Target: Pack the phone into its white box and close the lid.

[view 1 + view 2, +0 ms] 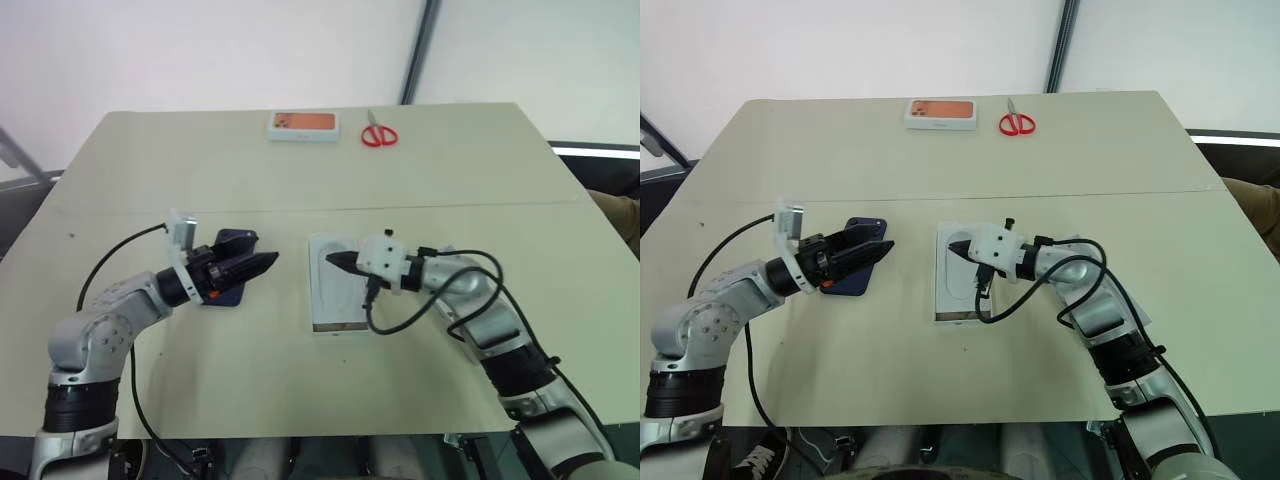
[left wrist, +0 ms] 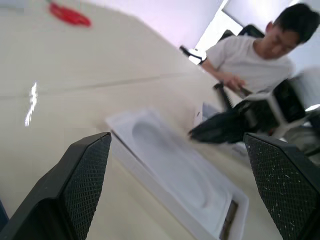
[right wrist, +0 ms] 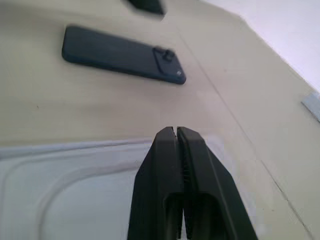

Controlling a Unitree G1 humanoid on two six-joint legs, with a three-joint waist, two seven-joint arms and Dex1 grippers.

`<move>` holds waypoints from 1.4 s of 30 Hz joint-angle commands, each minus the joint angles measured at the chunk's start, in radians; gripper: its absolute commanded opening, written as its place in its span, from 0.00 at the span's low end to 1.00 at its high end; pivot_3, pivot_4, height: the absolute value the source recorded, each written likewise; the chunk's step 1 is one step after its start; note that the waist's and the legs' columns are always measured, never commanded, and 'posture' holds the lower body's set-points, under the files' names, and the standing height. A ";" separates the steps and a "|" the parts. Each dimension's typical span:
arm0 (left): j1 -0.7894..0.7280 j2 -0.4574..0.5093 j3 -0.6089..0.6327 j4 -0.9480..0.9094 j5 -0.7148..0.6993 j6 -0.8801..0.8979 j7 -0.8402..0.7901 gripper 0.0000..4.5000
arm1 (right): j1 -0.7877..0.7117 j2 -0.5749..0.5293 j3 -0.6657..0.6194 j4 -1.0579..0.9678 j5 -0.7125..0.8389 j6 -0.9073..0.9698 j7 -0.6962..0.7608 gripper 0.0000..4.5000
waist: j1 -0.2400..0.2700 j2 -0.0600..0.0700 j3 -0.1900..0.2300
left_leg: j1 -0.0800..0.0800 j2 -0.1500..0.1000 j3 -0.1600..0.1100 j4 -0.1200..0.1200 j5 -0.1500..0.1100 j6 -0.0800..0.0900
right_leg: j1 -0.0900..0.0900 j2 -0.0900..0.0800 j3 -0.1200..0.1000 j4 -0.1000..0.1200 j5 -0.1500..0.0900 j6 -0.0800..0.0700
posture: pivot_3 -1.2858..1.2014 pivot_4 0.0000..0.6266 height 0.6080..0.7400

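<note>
No text, label, brand, number or sign is showing legibly in any view. The orange-topped box (image 1: 303, 125) at the far edge of the table (image 1: 200, 170) is carrying a printed orange panel, but any lettering on it is too small to read. The phone (image 3: 122, 54) is showing no readable mark.
</note>
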 commanded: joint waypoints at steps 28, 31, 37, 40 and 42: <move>0.039 -0.034 -0.023 -0.013 0.110 -0.176 0.012 1.00 | -0.004 -0.053 0.085 -0.057 -0.053 -0.029 0.151 0.01 | 0.000 0.000 0.000 | 0.000 0.001 -0.001 0.000 -0.002 0.003 | 0.000 0.001 -0.001 0.000 0.000 0.000 | 0.52 0.24 1.00; 0.039 -0.021 -0.027 -0.009 0.115 -0.162 0.010 1.00 | -0.017 -0.047 0.071 -0.052 -0.036 -0.034 0.140 0.01 | 0.000 0.000 0.000 | 0.000 0.001 -0.001 0.000 -0.002 0.003 | 0.000 0.001 -0.001 0.000 0.000 0.000 | 0.52 0.24 1.00; 0.003 0.063 0.004 0.076 0.108 -0.053 0.027 1.00 | -0.069 0.036 -0.022 -0.083 0.074 0.087 0.085 0.01 | -0.001 0.000 0.000 | 0.000 0.001 -0.001 0.000 -0.002 0.003 | 0.000 0.002 0.000 0.002 0.000 0.000 | 0.52 0.24 1.00; -0.021 0.135 0.032 0.155 0.085 0.015 -0.017 1.00 | -0.096 0.094 -0.016 -0.102 0.091 0.141 0.057 0.01 | -0.004 0.000 0.000 | 0.000 0.001 -0.001 0.000 -0.002 0.003 | -0.001 0.002 0.000 0.002 0.000 0.000 | 0.52 0.24 1.00; -0.041 0.178 0.034 0.207 0.096 0.039 -0.031 1.00 | -0.121 0.148 0.011 -0.088 0.069 0.157 0.021 0.01 | -0.008 0.000 0.000 | 0.000 0.001 -0.001 -0.001 -0.002 0.003 | -0.002 0.003 0.000 0.002 0.000 0.000 | 0.52 0.24 1.00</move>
